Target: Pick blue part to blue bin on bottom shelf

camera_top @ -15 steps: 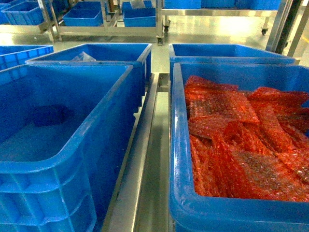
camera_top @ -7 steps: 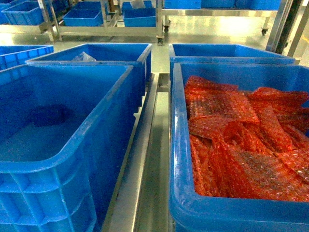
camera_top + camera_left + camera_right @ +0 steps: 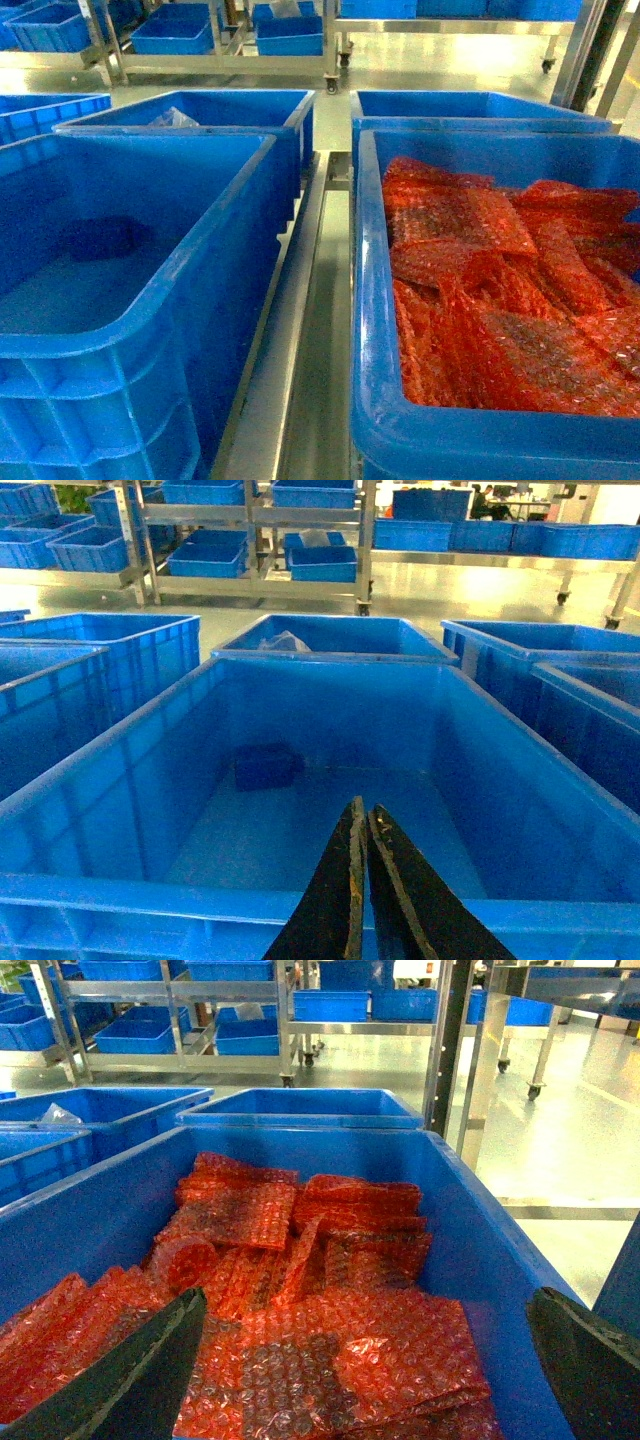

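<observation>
Since nothing has shifted lately, the part (image 3: 264,766) lies by the bin's (image 3: 300,912) far-left wall; left tool (image 3: 361,880) closed, empty; right tool (image 3: 370,1360) wide, empty.

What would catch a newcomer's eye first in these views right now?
The red bubble-wrap packs piled in the right-hand crate stand out most against all the blue. Next comes the blue bin to its left, bare inside except for the small dark blue part on its floor near the far left corner. The left hand hovers shut over that bin's near rim; the right hand hangs open over the packs.
</observation>
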You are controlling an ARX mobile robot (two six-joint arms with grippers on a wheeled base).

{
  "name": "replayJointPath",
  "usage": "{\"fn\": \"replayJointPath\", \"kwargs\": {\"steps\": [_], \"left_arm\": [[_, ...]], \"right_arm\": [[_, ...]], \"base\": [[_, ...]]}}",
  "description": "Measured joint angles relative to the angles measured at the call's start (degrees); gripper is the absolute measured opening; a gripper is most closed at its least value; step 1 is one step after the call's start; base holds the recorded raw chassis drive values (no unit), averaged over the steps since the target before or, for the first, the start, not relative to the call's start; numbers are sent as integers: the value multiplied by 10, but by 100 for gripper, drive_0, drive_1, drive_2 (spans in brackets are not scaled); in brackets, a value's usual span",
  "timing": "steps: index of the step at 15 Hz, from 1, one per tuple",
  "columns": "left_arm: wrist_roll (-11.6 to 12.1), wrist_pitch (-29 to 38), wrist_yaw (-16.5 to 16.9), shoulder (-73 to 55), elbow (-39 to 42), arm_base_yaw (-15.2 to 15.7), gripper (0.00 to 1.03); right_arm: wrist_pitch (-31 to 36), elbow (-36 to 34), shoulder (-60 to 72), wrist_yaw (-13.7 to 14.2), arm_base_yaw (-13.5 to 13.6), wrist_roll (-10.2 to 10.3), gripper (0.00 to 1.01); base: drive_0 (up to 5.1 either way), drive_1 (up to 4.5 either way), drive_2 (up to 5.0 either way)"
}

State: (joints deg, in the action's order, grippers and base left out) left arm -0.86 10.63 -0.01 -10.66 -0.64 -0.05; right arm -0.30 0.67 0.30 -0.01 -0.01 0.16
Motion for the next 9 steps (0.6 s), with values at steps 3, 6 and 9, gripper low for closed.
{"fn": "replayJointPath", "kwargs": {"steps": [3,6,9], "left_arm": [[0,-115,1,90,0,0,2],[1,-113,-2,100,0,0,2],[0,-110,0,100,0,0,4]], "right_arm": [[0,0,0,0,0,0,98],[2,0,0,0,0,0,98],[0,0,0,0,0,0,98]], "base": [[0,0,0],[0,0,0],[0,0,0]]}}
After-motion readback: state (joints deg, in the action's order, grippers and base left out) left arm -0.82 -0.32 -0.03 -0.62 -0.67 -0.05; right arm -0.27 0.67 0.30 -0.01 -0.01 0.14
